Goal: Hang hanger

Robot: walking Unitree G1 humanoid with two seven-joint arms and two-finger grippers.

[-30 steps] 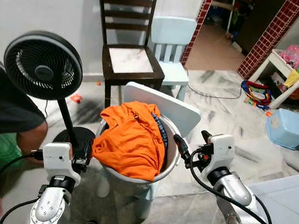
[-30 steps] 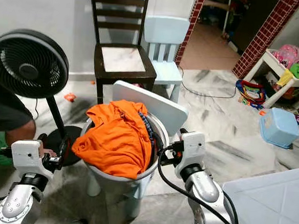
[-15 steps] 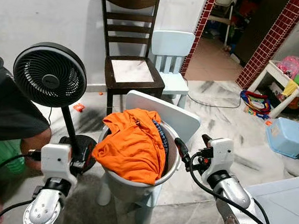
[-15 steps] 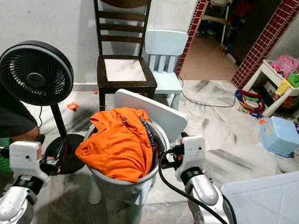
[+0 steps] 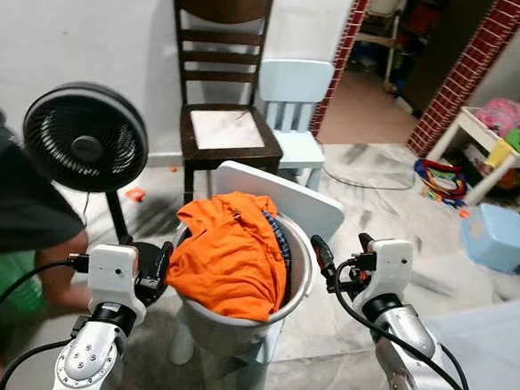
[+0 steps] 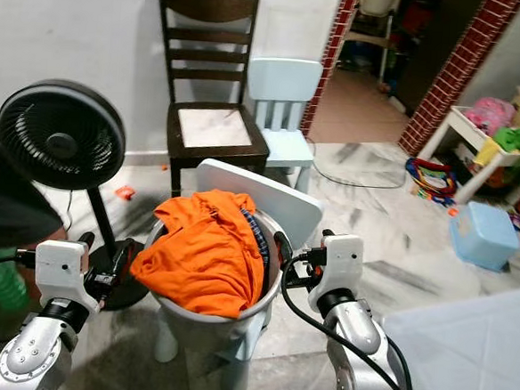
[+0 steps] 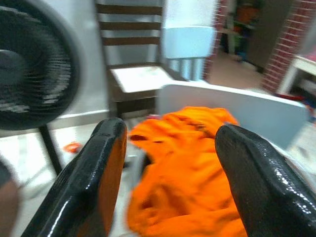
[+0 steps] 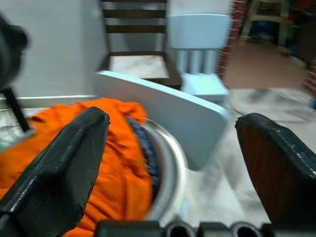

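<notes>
Compared with a second ago, both arms have stayed at about the same height and closed in on the laundry basket, while the camera has tipped up so more of the wooden chair shows. Now the left tool sits just beside the basket's left rim and the right tool just beside its right rim, so the basket lies between them. Each tool has its two black fingers spread apart with nothing held; in the wrist views the left fingers and the right fingers frame the orange garment heaped in the basket. No hanger can be made out: if one is there, it is likely buried under the cloth, so its long axis cannot be told. The heap lies ahead of both tools and between them, and the two look about equally near, each at its own rim. A black fan stands close by the left arm, and a person's sleeve is at the left edge.
</notes>
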